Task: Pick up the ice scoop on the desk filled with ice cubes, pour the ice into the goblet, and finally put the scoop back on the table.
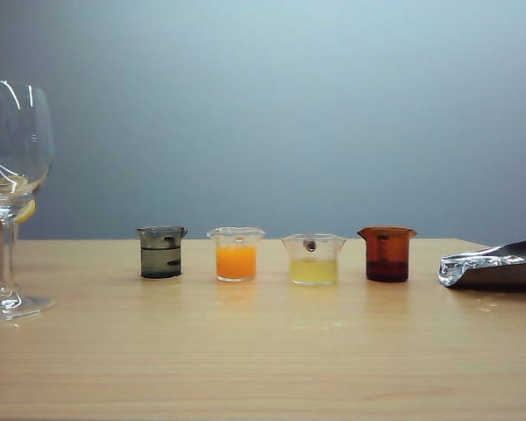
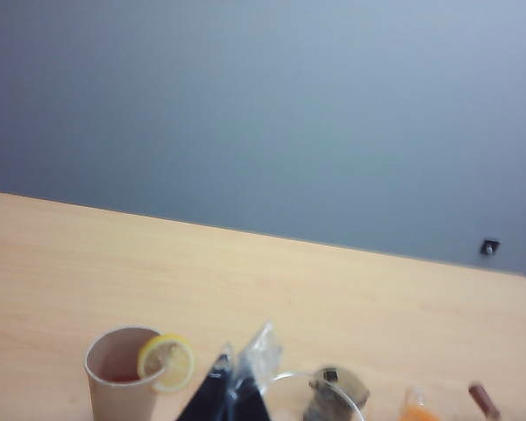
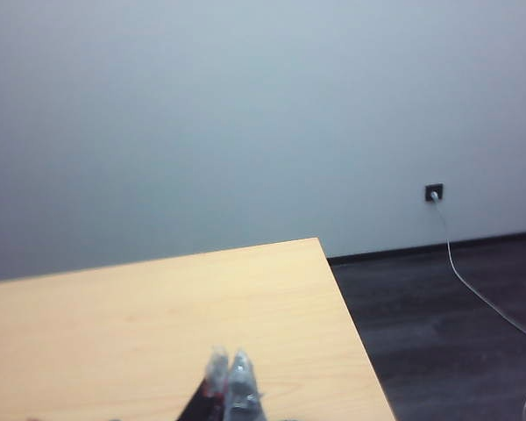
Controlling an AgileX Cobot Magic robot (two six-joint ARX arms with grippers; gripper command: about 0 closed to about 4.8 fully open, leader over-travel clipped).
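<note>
The shiny ice scoop lies on the desk at the far right of the exterior view, partly cut by the frame, with glinting clear ice cubes at its mouth. The tall clear goblet stands at the far left, and its rim also shows in the left wrist view. Neither gripper shows in the exterior view. My left gripper hovers shut and empty beside the goblet's rim. My right gripper is shut and empty over bare desk; the scoop is outside that view.
Between goblet and scoop stands a row of small beakers: dark grey, orange, pale yellow and brown. A paper cup with a lemon slice stands by the goblet. The desk's right edge drops to dark floor.
</note>
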